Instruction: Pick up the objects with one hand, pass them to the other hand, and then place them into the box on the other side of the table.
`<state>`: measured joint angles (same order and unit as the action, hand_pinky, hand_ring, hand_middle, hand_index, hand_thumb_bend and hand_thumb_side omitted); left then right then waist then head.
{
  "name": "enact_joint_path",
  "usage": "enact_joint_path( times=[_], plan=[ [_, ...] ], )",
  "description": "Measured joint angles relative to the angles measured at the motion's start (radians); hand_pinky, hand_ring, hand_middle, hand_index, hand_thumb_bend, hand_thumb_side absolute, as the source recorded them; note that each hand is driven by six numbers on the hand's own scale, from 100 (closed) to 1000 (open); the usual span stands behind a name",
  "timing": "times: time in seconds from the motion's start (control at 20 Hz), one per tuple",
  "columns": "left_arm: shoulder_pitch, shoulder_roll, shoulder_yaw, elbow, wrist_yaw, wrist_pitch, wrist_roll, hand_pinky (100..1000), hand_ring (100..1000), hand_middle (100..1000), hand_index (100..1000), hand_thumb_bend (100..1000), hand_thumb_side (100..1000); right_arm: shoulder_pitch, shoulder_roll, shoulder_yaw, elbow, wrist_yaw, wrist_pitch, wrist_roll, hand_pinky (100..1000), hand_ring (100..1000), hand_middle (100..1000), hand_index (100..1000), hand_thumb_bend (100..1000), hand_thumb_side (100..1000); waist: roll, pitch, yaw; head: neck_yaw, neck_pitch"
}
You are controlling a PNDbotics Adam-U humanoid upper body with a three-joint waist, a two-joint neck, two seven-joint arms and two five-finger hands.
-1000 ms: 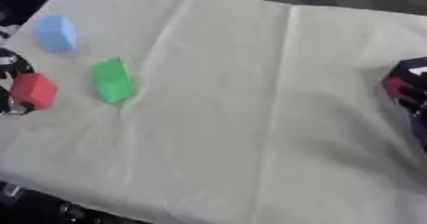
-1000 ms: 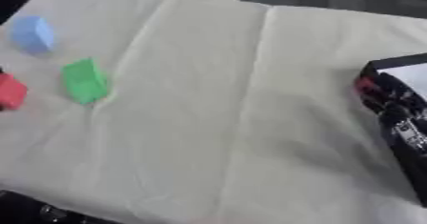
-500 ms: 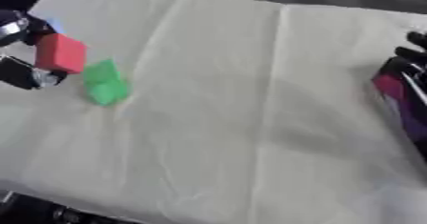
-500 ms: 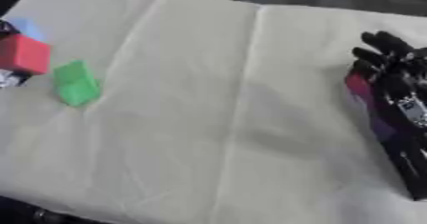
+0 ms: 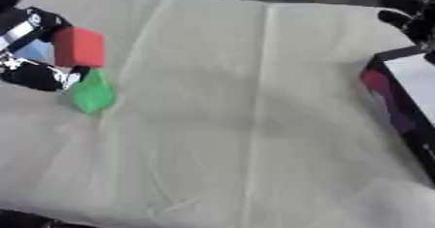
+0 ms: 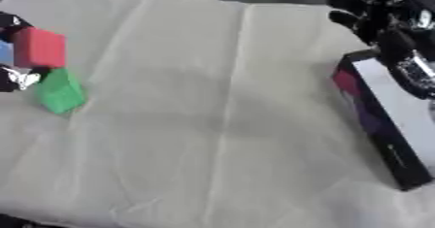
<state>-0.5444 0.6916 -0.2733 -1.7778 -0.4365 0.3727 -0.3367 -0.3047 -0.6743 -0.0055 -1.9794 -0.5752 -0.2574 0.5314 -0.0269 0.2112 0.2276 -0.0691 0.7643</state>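
Fingers of the left hand [image 5: 34, 52] pinch the red block [image 5: 79, 46], lifted just above the green block [image 5: 91, 92]. It looks light, stiff and flat-sided, so opposite faces suit a handover. Beyond the box [image 6: 387, 125], the right hand [image 6: 378, 11] hangs with fingers spread.

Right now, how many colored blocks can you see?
3. A red foam block held in the left hand, a green block on the cloth below it, and a light blue block mostly hidden behind.
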Motion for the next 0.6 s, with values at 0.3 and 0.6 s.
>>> enact_joint_path(
  times=[0.3, 0.6],
  plan=[
    [-0.018, -0.145, -0.034, -0.005, -0.067, 0.000, 0.040, 766, 588, 515, 538, 100, 100, -0.130, -0.055, 0.100, -0.001, 0.065, -0.005, 0.069, 1000, 999, 1000, 1000, 100, 285, 0.000, -0.009, -0.009, -0.032, 0.004],
    [-0.022, -0.251, -0.047, 0.018, -0.132, 0.010, 0.112, 745, 533, 462, 542, 100, 100, -0.242, -0.064, 0.199, -0.004, 0.176, -0.056, 0.096, 1000, 987, 980, 1000, 100, 212, -0.004, -0.011, -0.019, -0.048, 0.007]
  ],
)
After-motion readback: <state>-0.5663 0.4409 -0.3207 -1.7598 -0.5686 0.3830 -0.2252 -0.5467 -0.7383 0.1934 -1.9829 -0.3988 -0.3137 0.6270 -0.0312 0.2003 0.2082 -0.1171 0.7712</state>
